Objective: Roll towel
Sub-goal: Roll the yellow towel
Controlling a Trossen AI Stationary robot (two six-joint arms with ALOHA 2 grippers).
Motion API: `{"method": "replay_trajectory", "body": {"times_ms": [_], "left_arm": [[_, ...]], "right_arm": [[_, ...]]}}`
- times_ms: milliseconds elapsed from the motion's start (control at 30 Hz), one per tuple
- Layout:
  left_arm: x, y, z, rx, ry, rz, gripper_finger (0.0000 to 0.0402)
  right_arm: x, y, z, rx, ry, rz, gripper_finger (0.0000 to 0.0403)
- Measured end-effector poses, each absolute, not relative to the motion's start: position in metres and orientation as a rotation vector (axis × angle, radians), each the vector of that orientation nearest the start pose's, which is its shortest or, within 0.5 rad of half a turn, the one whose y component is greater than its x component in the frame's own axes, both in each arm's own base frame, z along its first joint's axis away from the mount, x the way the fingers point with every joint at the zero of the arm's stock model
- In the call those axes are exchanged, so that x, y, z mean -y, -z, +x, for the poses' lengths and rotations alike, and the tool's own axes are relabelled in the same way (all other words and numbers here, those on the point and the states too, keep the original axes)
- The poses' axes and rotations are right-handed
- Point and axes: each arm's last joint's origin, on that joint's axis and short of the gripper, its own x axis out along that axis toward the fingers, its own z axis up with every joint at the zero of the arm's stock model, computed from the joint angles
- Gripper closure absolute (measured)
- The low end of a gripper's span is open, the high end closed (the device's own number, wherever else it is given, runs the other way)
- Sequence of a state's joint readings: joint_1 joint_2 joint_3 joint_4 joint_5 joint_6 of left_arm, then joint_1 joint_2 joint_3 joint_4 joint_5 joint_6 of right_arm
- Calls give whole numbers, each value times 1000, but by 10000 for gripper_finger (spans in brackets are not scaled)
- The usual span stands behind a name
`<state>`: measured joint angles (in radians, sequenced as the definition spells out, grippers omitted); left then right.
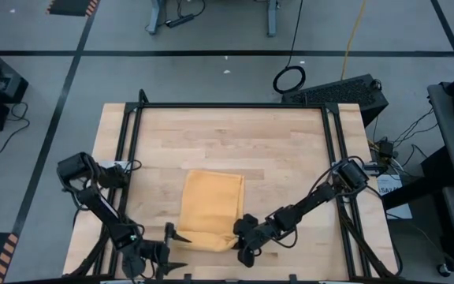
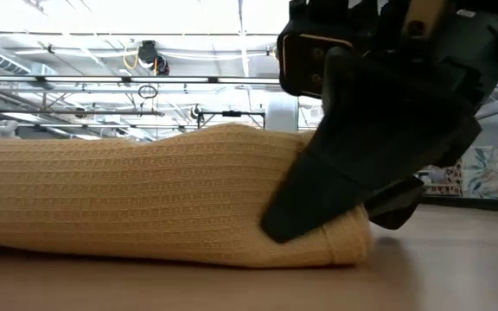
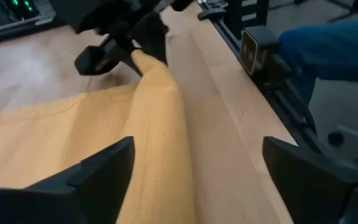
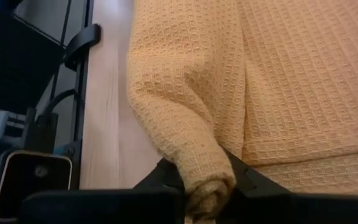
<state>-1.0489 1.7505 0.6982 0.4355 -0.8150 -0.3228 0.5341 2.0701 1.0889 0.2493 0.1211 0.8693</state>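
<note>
The mustard-yellow towel lies flat on the wooden table. Its near edge is turned over into a thick ridge, also seen in the low view. My right gripper is shut on the ridge's right end. My left gripper is open at the ridge's left end. In the left wrist view the ridge runs out from between its fingers, close to one finger. I cannot tell whether that finger touches the cloth. My right gripper pinches the right end of the turned-over near edge between its two fingers, several bunched layers. The fingers come from the table's right, slanting down, along the ridge. The ridge rests on the table, slack.
Black frame rails run along the table's sides. The near table edge runs just past the ridge. A person's blue sleeve shows beyond that edge. Bare wood lies on the far half of the table.
</note>
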Motion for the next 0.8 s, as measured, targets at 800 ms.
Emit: {"method": "replay_trajectory", "body": {"times_ms": [800], "left_arm": [[234, -103, 208, -733, 83, 262, 67]], "right_arm": [[-196, -102, 355, -813, -60, 680, 369]]}}
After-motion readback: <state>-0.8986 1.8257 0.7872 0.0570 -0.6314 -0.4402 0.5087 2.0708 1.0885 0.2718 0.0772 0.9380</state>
